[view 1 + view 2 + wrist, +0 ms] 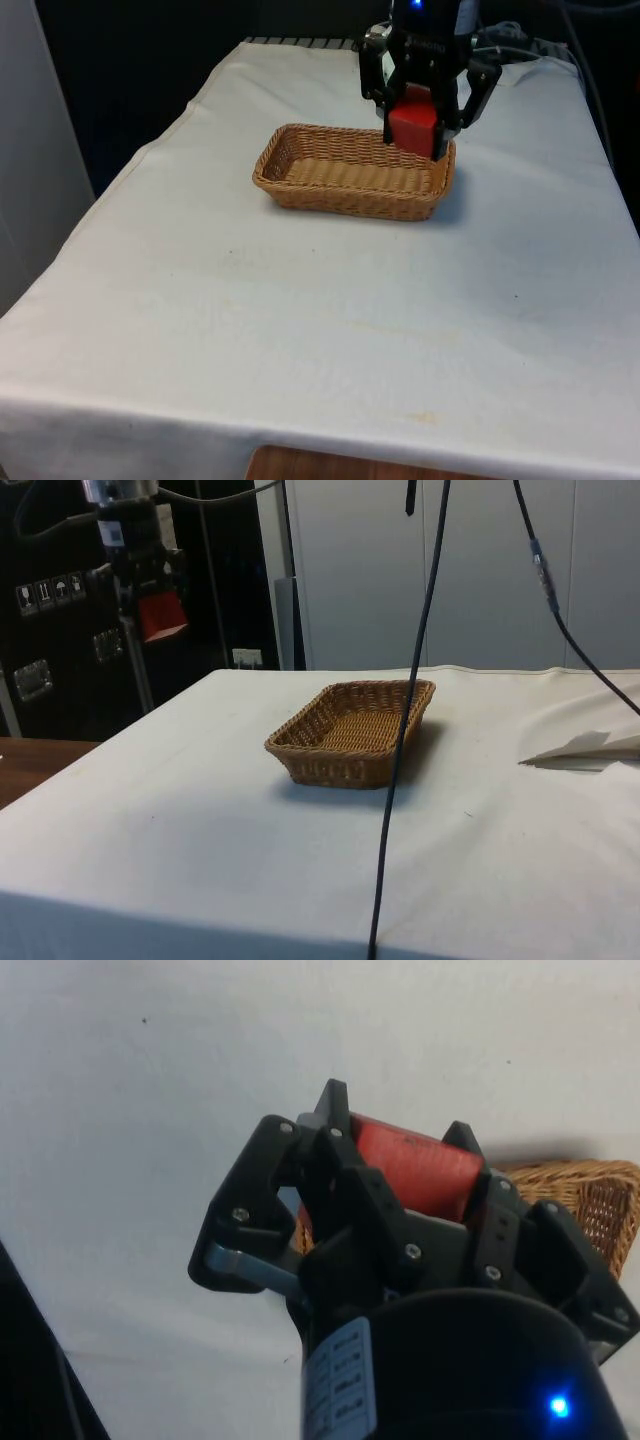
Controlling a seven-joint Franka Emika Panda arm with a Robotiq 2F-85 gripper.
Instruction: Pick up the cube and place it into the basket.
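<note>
A red cube [413,125] hangs in the air, held between the black fingers of my gripper [418,128], which is shut on it. In the side view the red cube [161,616] is well above the table, off to the left of the basket. The oblong wicker basket [300,186] rests on the white cloth with nothing inside it. In the front view the cube overlaps the basket's far rim at the front view's right. The wrist view has the cube [412,1165] clamped in the gripper [400,1155], with a corner of the basket [585,1195] beneath.
White cloth covers the table [300,330]. Black cables [400,760] hang down across the side view. A fold of cloth [585,748] rises at the side view's right edge. Bare wood [330,466] peeks out below the cloth's front edge.
</note>
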